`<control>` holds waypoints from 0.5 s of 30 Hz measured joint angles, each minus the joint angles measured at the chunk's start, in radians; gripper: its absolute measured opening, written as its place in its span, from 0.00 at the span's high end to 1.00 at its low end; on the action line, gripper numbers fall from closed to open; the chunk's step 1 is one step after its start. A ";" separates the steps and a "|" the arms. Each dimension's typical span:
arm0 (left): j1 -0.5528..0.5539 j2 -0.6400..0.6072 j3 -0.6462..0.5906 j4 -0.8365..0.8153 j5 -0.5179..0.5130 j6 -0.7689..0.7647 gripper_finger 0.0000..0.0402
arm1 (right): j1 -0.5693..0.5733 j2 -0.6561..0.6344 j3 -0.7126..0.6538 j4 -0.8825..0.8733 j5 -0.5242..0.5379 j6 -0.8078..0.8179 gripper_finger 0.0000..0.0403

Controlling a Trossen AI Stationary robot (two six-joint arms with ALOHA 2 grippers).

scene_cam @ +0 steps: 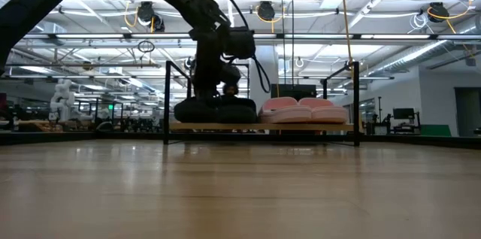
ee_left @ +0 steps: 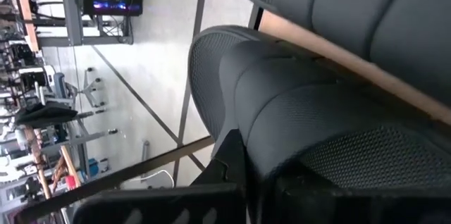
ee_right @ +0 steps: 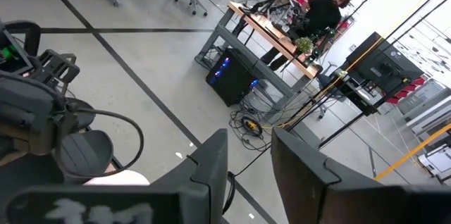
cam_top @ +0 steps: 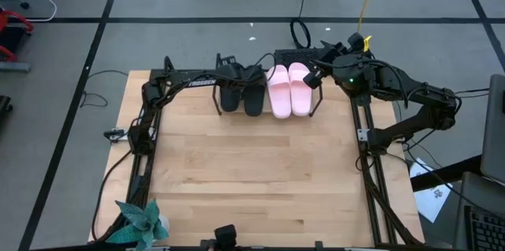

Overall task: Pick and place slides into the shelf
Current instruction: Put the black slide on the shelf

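Note:
The shelf (cam_top: 316, 107) stands at the table's far edge and holds all the slides side by side on its wooden base (scene_cam: 255, 127). The two pink slides (cam_top: 289, 89) lie on its right half and the two black slides (cam_top: 241, 95) on its left half. My left gripper (cam_top: 231, 69) is over the far end of the leftmost black slide (ee_left: 317, 125) and is shut on it. My right gripper (ee_right: 250, 160) is open and empty, just beyond the far right end of the pink pair (ee_right: 120, 178). My left gripper holds the leftmost black slide by its wide top strap (ee_left: 282, 132), coming from above at the slide's far end. One finger (ee_left: 229, 157) lies against the strap's outer side; the strap hides the other. The slide lies flat on the shelf's base.
The shelf's upright rod loops (scene_cam: 167, 96) stand at both ends. A green plant (cam_top: 140, 221) sits at the table's near left corner. The wooden table top (cam_top: 252, 172) spreads in front of the shelf. A person (ee_right: 320, 13) sits at a desk beyond the table.

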 joint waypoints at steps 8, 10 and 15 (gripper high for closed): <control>-0.005 0.001 0.003 0.027 0.014 0.032 1.00 | 0.000 0.000 0.000 0.000 0.000 0.002 0.76; -0.006 0.001 0.003 0.027 0.015 0.029 1.00 | 0.000 0.000 0.000 0.000 0.000 0.011 0.76; -0.006 0.002 0.004 0.027 0.062 -0.008 1.00 | 0.000 0.000 0.000 0.000 0.000 0.019 0.76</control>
